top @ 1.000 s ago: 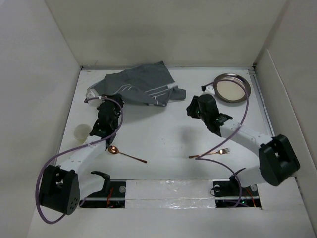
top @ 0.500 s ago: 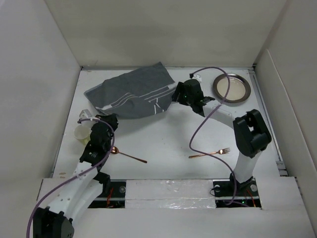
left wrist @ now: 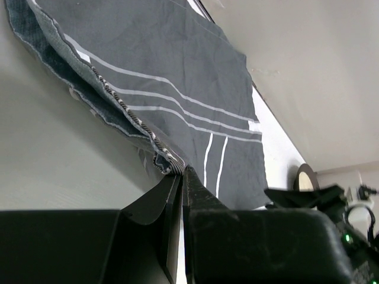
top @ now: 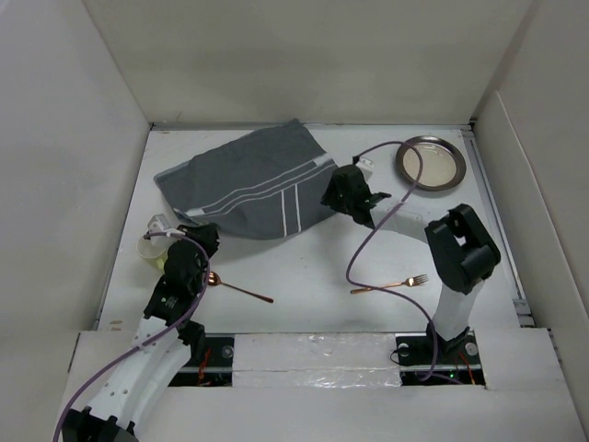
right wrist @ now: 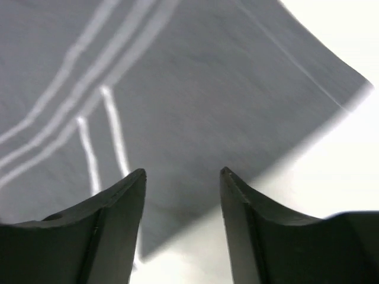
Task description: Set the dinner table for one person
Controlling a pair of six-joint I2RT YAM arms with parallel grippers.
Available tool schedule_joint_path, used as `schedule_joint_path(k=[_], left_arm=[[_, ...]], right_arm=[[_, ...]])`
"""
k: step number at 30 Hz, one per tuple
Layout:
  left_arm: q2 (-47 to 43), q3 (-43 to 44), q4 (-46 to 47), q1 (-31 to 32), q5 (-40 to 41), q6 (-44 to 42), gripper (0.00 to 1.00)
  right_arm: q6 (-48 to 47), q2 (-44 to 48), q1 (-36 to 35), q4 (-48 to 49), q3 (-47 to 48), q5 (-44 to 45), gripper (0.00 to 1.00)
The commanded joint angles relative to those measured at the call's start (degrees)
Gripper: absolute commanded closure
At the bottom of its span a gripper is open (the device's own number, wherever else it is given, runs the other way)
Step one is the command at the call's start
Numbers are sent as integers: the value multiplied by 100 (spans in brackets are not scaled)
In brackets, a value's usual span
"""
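The dark grey placemat [top: 248, 180] with pale stripes lies spread over the back left of the white dinner table [top: 313, 253]. My left gripper [top: 204, 232] is shut on its near edge; the left wrist view shows the jaws closed, pinching the folded hem [left wrist: 169, 161]. My right gripper [top: 335, 196] is open and empty above the placemat's right edge; the right wrist view shows cloth [right wrist: 177, 89] and bare table [right wrist: 337, 154] between the fingertips. A copper spoon [top: 235, 287] and a copper fork [top: 391, 283] lie near the front. A metal plate [top: 430, 163] sits at the back right.
A pale cup [top: 150, 249] stands just left of my left arm. White upright panels [top: 83, 184] close in the table on the left, back and right. The right arm's purple cable [top: 368, 239] loops over the table between the fork and the plate.
The placemat has gone from crumpled to spread flatter. My left gripper has pulled its near edge toward the front left. My right gripper has shifted along the right edge and now stands open.
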State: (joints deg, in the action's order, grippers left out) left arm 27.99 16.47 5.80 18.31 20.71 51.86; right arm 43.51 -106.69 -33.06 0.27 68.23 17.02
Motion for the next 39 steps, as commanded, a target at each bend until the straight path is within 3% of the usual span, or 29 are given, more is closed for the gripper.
schedule_joint_path(k=[1,8,18,26,29,35,39], left_arm=[[-136,-91,158,33,-111,-105,100],[-258,-162,193,33,-164,-97,100],[-434,-188,228,33,-234,-167,100],[-435,-258,395,33,-331,-185,100],[-373,-293,500,33,-348,-158,100],[-390,-241,457,33,-313,-167,100],[-435,-241,431,33,-278,-176,100]], right_arm=[[378,894,-69,526,-886,828,43],[361,896,941,272,-1242,206,44],[562,-70,1214,-238,-135,-225,50],[1044,-334,1205,-124,-143,-400,51],[1518,-396,1284,102,-283,-514,61],[1827,-422,1223,210,-258,-322,68],[1934,-457,1223,420,-327,-295,82]])
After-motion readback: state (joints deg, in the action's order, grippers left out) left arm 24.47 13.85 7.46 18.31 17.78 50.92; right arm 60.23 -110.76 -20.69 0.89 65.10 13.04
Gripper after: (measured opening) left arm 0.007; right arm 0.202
